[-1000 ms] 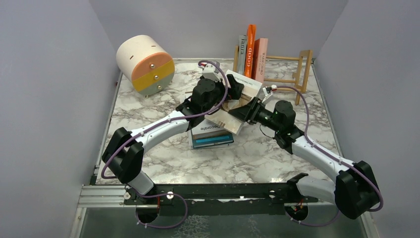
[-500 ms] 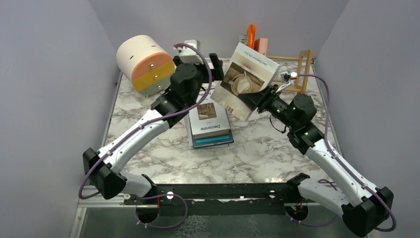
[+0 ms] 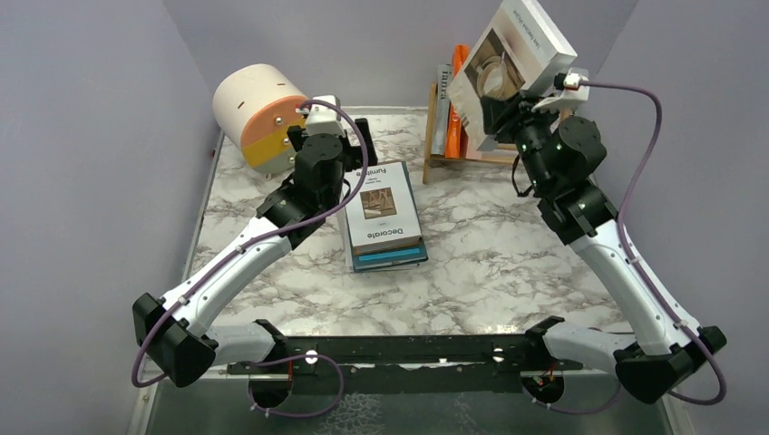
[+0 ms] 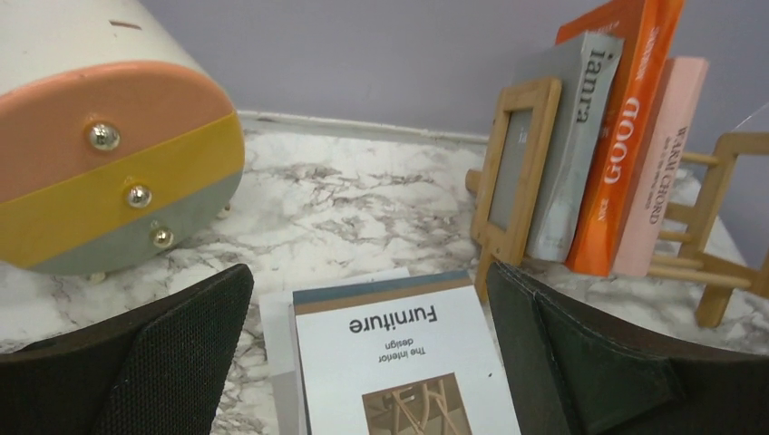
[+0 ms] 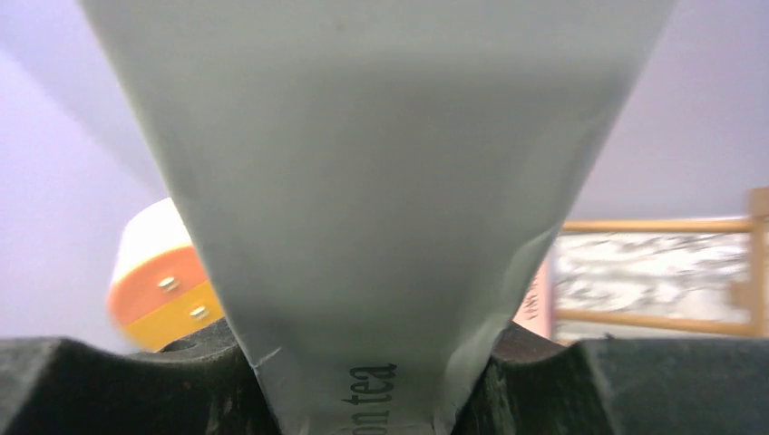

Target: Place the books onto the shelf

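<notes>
My right gripper (image 3: 501,111) is shut on a white book with a teacup cover (image 3: 513,47), held high and tilted above the shelf (image 3: 433,136). In the right wrist view its grey spine (image 5: 381,181) fills the space between the fingers of the right gripper (image 5: 376,403). Grey (image 4: 580,136), orange (image 4: 627,127) and pink (image 4: 664,163) books stand upright in the shelf (image 4: 512,172). A stack of books (image 3: 385,217) topped by "Furniture" (image 4: 399,353) lies flat mid-table. The left gripper (image 3: 327,134) hovers open just behind that stack, its jaws (image 4: 370,281) wide with nothing between them.
A round cream, orange and yellow drawer drum (image 3: 265,113) stands at the back left, close to the left gripper, and shows in the left wrist view (image 4: 100,154). Purple walls close in on three sides. Bare marble table (image 3: 490,263) lies right of the stack.
The right arm has lifted the teacup book from over the stack up and rightward to above the shelf. The left arm has pulled back left, away from the book, staying open.
</notes>
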Controlling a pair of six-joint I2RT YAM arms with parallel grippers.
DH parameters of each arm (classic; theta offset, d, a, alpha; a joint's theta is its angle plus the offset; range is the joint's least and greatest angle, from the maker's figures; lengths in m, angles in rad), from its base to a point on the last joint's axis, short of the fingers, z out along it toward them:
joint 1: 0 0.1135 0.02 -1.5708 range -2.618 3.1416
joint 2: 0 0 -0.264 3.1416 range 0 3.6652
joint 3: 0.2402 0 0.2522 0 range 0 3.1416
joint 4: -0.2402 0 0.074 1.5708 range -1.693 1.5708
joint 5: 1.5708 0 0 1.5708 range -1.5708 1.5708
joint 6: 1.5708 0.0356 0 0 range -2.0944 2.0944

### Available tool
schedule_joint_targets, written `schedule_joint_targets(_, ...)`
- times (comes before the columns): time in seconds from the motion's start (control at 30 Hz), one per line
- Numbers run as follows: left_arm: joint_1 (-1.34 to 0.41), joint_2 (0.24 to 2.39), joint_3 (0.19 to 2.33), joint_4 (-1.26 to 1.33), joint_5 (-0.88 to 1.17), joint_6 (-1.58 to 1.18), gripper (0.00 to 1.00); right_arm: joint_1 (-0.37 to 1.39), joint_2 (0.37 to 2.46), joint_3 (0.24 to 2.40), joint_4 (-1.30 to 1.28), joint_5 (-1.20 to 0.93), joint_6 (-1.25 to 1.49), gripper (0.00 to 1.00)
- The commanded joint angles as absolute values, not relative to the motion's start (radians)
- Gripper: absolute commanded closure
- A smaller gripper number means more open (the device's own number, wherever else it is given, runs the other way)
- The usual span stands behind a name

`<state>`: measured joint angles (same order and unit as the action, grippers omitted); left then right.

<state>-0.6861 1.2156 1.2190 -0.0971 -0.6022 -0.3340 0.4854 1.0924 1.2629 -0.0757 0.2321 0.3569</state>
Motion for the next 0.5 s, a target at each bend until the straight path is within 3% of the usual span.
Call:
schedule_joint_targets(0.0,-0.680,1.231,1.184,-0.136,-0.558,-0.363,0.01,0.492,1.196,1.402,-0.123,0.522,0.145,0.99)
schedule_joint_targets(0.27,-0.678,1.227,1.089,-0.090,-0.519,-0.398,0.01,0.484,1.351,1.479,-0.074,0.763,-0.046,0.99)
schedule_joint_targets(0.47,-0.677,1.275,1.104,-0.097,-0.513,-0.395,0.01,0.393,1.420,1.478,-0.115,0.693,0.002,0.99)
